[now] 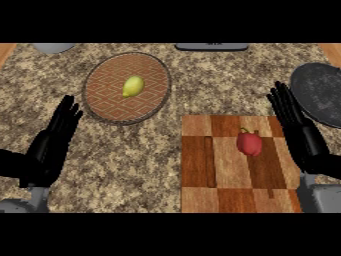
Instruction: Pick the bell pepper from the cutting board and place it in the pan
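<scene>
Head view, looking steeply down on a speckled stone counter (136, 165). At lower left, left hand (51, 145) stretched flat, fingers straight and released, thumb out to the side, holding nothing. At right, right hand (303, 135) likewise open and empty, fingers pointing toward the far edge, lying along the right side of the wooden cutting board (225, 195). Red bell pepper (250, 143) on the board, just beside the right hand and not touching it. Dark round pan (328, 95) beyond the right hand's fingertips, at the right edge. Farther left, brick-patterned plate (106, 100) bearing a yellow-green fruit (133, 86), well apart from board and pan.
</scene>
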Tool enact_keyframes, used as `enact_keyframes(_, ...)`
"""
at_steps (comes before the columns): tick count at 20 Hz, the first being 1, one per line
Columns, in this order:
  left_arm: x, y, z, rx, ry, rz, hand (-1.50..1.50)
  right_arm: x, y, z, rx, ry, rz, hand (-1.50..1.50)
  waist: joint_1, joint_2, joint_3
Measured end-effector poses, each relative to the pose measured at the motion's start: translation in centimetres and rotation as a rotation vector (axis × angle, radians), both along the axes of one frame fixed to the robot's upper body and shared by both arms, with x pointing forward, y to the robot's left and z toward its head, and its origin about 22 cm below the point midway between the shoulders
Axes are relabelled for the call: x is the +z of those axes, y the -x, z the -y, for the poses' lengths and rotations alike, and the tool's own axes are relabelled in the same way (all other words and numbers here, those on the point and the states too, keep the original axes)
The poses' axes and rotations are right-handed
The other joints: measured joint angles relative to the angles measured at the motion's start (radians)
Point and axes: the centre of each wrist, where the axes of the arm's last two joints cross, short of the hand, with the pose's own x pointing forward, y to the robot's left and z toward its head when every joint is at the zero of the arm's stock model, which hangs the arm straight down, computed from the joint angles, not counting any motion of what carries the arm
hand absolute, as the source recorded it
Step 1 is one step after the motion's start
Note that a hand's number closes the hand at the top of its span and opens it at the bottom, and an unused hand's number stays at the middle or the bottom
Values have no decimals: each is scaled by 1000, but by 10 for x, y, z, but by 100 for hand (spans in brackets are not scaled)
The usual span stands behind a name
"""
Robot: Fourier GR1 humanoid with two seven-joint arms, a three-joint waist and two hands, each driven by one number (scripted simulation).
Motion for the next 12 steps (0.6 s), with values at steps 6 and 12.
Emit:
enact_keyframes(6,-4,-2,17,-100,17,-51,0,48,-34,-24,69,449,58,150,25,31,-3)
enact_keyframes(12,-17,0,34,-183,63,-149,0,76,-48,-26,-57,964,292,-150,18,37,-5)
